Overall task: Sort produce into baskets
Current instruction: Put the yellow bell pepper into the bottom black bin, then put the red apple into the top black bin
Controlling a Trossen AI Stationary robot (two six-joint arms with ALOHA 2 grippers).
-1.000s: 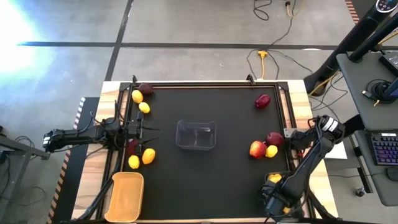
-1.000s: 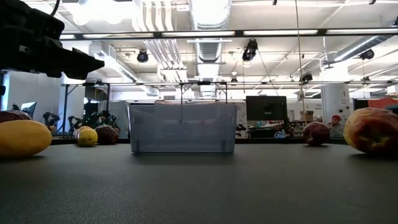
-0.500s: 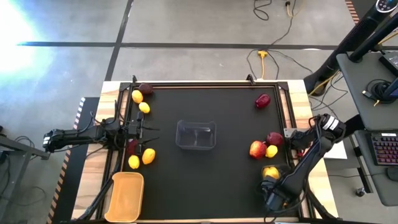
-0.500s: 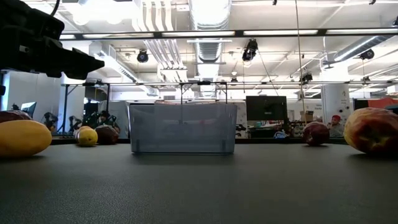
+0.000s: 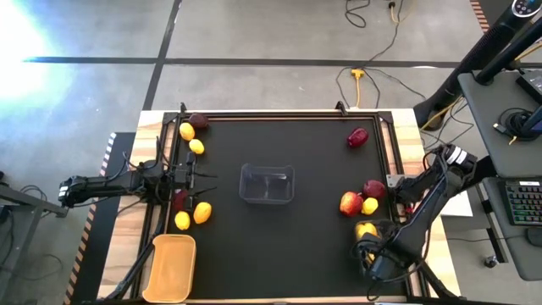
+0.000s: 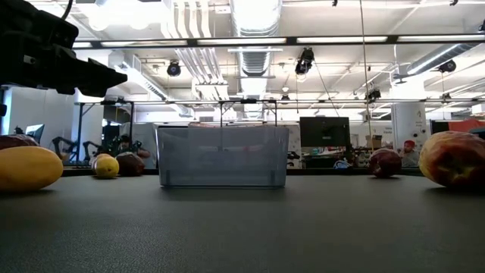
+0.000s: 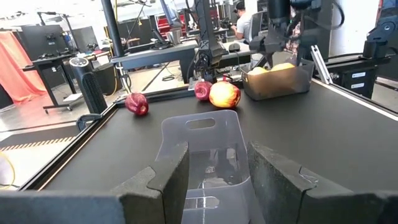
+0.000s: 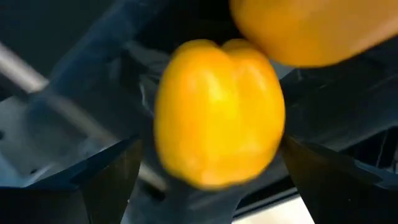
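Right pincer (image 5: 369, 254) at tabletop's 4 o'clock, fingers spread wide, nothing gripped: I see yellow bell pepper (image 8: 217, 112) dead ahead between them; left pincer (image 7: 211, 180) open, idle at 9 o'clock.

Clear plastic bin (image 5: 267, 184) — matt black tabletop (image 5: 288, 246).

Strong white glare burns the concrete floor (image 5: 25, 34) at the high view's upper left corner. Bright ceiling strip lights (image 6: 250, 39) blaze overhead in the low view. Up close, the lumpy yellow bell pepper (image 8: 217, 112) smears soft, out of focus, its background blurred.
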